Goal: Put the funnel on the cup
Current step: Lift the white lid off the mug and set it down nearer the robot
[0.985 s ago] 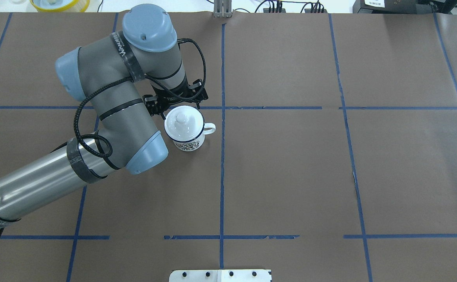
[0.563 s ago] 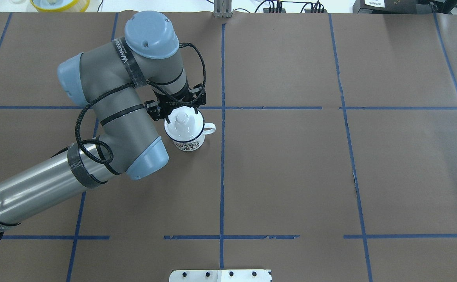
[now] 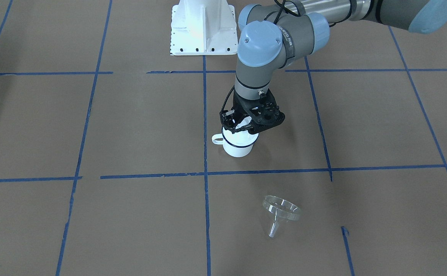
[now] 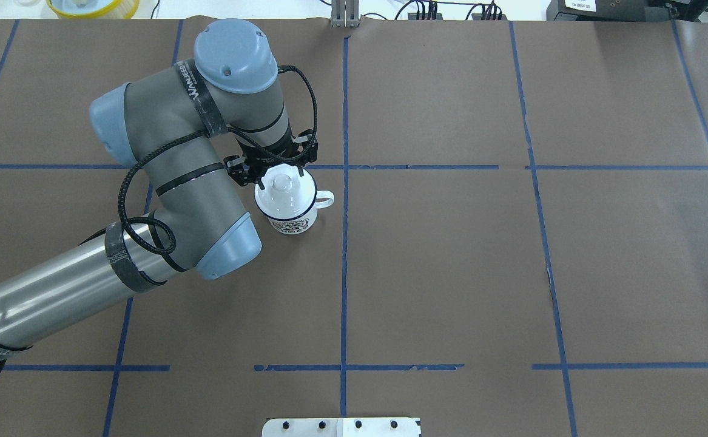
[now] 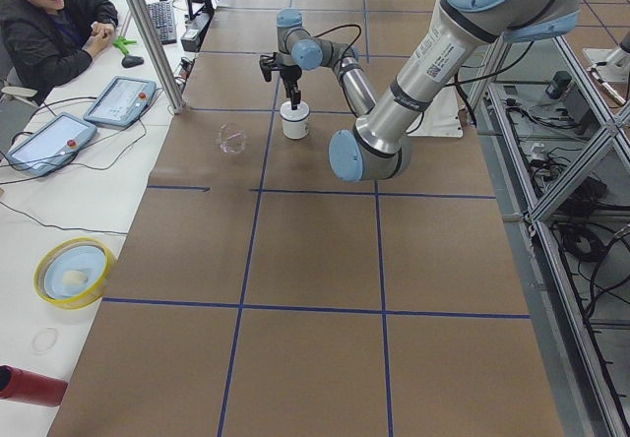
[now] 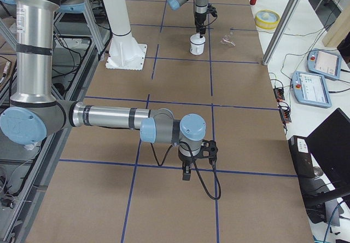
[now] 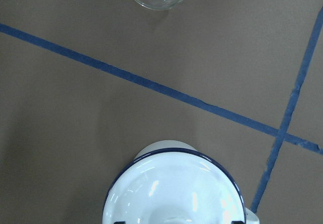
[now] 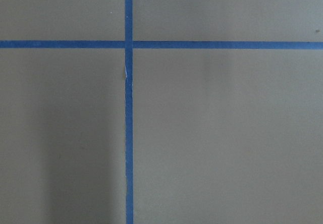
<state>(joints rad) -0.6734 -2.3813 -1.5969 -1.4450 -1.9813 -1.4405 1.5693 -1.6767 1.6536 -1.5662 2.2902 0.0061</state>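
1. Straddling the knob of the lid [image 4: 284,194], the left gripper [image 3: 240,127] held its fingers parted, gripping nothing.
2. Directly beneath the fingers, the lid sat on the cup [image 3: 238,148], covering its mouth.
3. Well beyond the fingers, away from the robot's base, the funnel [image 3: 280,210] lay tipped, with its spout pointing farther outward.
4. Far off, the right gripper [image 6: 186,173] hung over bare table and its fingers were fully open. The left arm was judged nearer.

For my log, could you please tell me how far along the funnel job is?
Nothing is done yet. The lid sits on the cup, and the left gripper hangs open just over it, probably to lift it off. The funnel lies apart on the table, untouched; lifting it onto the cup is left.
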